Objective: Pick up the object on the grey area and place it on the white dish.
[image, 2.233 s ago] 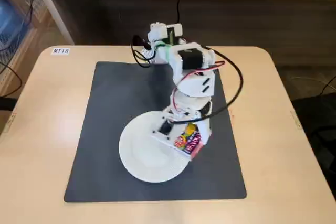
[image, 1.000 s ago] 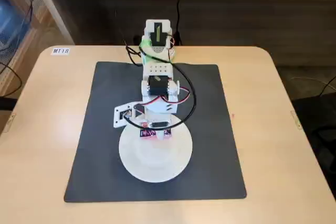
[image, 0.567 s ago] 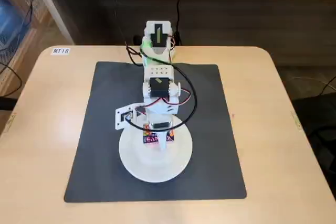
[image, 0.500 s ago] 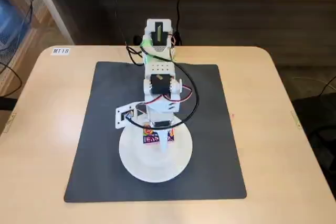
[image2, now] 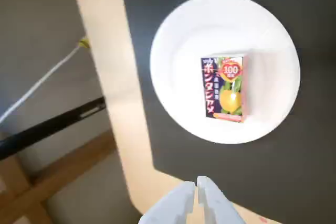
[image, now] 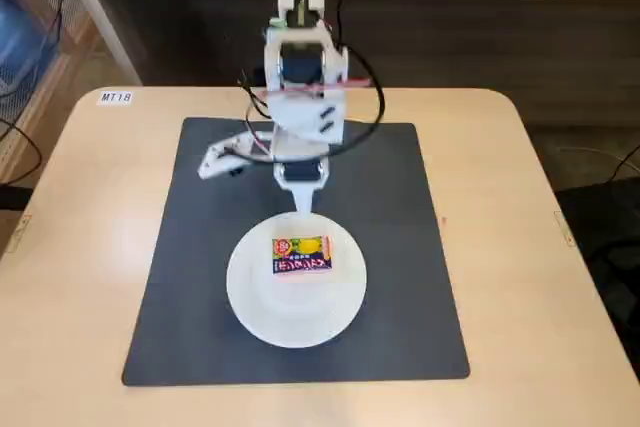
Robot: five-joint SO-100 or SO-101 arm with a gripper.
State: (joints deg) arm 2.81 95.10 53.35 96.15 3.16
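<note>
The small rectangular packet [image: 302, 255], printed yellow, red and white, lies flat on the round white plate [image: 250, 292], which sits on the dark grey mat [image: 400, 277]. In the wrist view the packet [image2: 224, 88] lies in the middle of the plate [image2: 178, 40]. My gripper [image: 303, 205] hangs just behind the plate's far rim, above the mat, holding nothing. In the wrist view the gripper [image2: 198, 183] enters from the bottom edge with its two white fingertips together.
The mat lies on a beige table [image: 540, 247]. The arm's base and cables [image: 300, 57] stand at the table's far edge. In the wrist view the table's edge [image2: 121, 108] runs down the left, with floor and furniture beyond.
</note>
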